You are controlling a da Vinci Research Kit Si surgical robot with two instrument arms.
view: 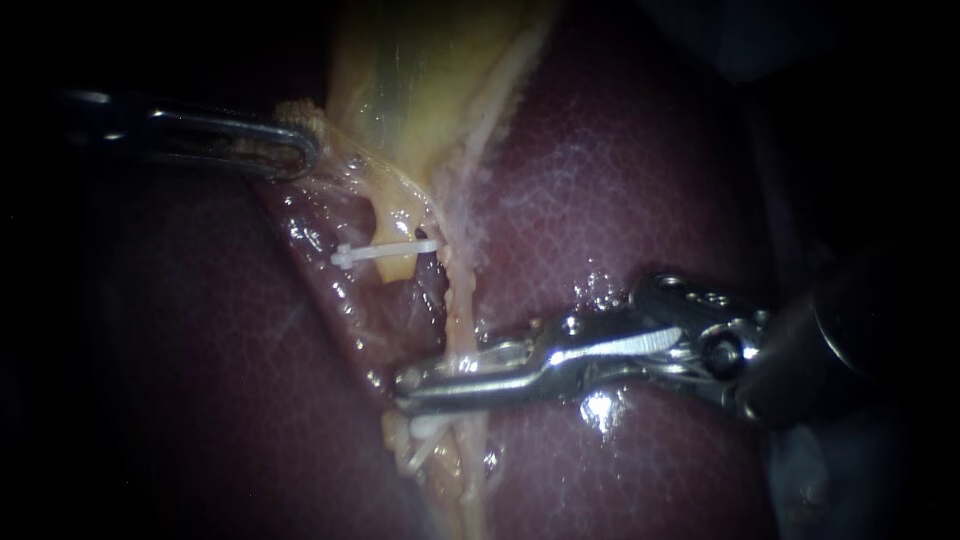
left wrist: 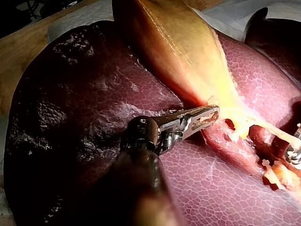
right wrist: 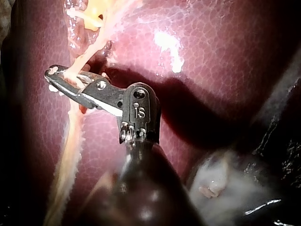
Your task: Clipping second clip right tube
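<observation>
The liver is dark red and wet, its surface netted with fine pale lines and dotted with glints. Above it the gallbladder is smooth, yellow-green and half translucent, narrowing to a ragged fringe. The left instrument, a slotted steel loop, grips that fringe with its jaws clenched.

Two strands run down the narrow groove between the liver's lobes. A thin white clip, a straight bar with a dark dot at one end, lies across the yellow tube. Just beside it the pale tube, stringy and cream-coloured, runs down along the groove's edge.

The right instrument is polished metal with a ridged inner face. It reaches in flat over the liver, and its long jaws are clamped across the pale tube, one on each side, well below the clip. A bare stretch of tube lies between clip and jaws. Under the jaws the pale tube runs on whole. The groove is tight around the jaw tips, while the wide liver surface under the right shaft lies open.
</observation>
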